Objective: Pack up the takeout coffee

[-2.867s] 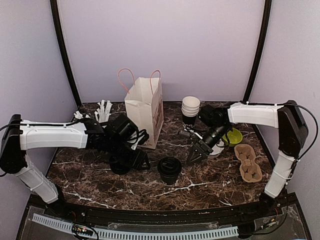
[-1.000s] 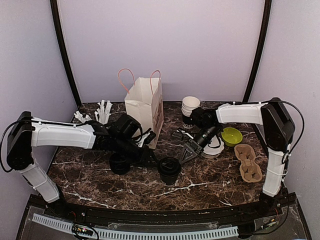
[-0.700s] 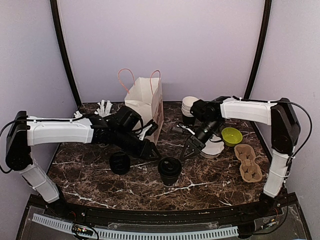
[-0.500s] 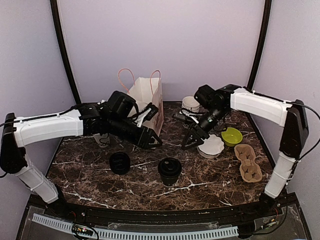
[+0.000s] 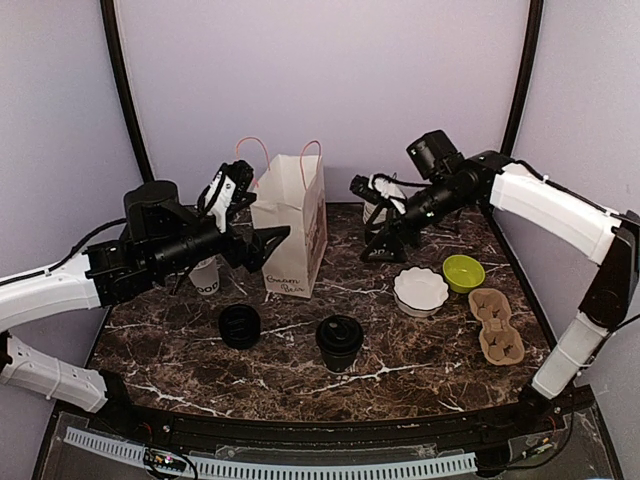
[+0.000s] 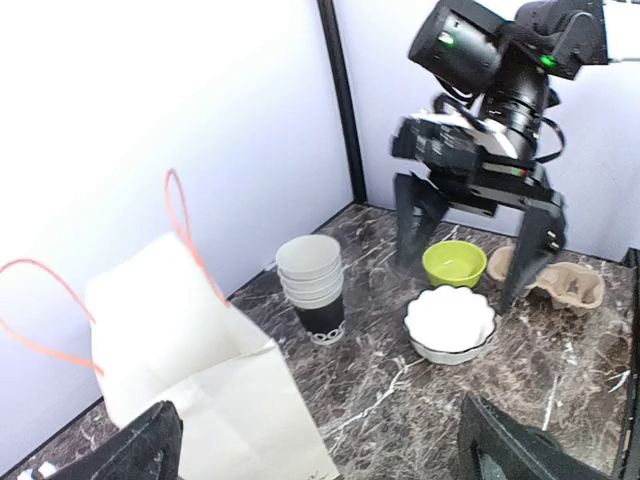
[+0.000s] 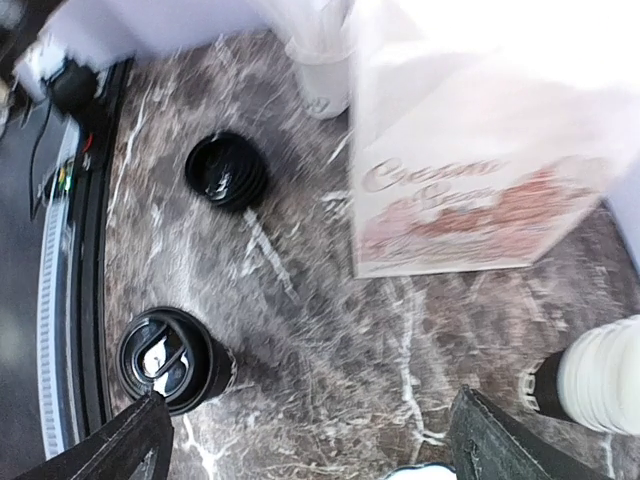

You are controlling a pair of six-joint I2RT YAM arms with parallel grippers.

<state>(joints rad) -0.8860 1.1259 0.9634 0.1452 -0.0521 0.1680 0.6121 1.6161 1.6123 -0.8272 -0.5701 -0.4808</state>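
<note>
The takeout coffee, a small black cup with a black lid, stands alone at the front middle of the marble table; the right wrist view shows it from above. The white paper bag stands upright behind it. My left gripper hovers open and empty in front of the bag's left side. My right gripper hangs open and empty high on the bag's right. The left wrist view shows the bag and the right gripper opposite. Neither gripper touches the coffee.
A black stack of lids lies left of the coffee. The white scalloped bowl, green bowl and cardboard cup carrier sit at the right. Lidless stacked cups stand behind the right gripper. A white cup stands beside the left arm.
Both arms have lifted up and back from beside the coffee, the left toward the bag's front, the right toward the back right. Both grippers have spread wide. The coffee has stayed put.
</note>
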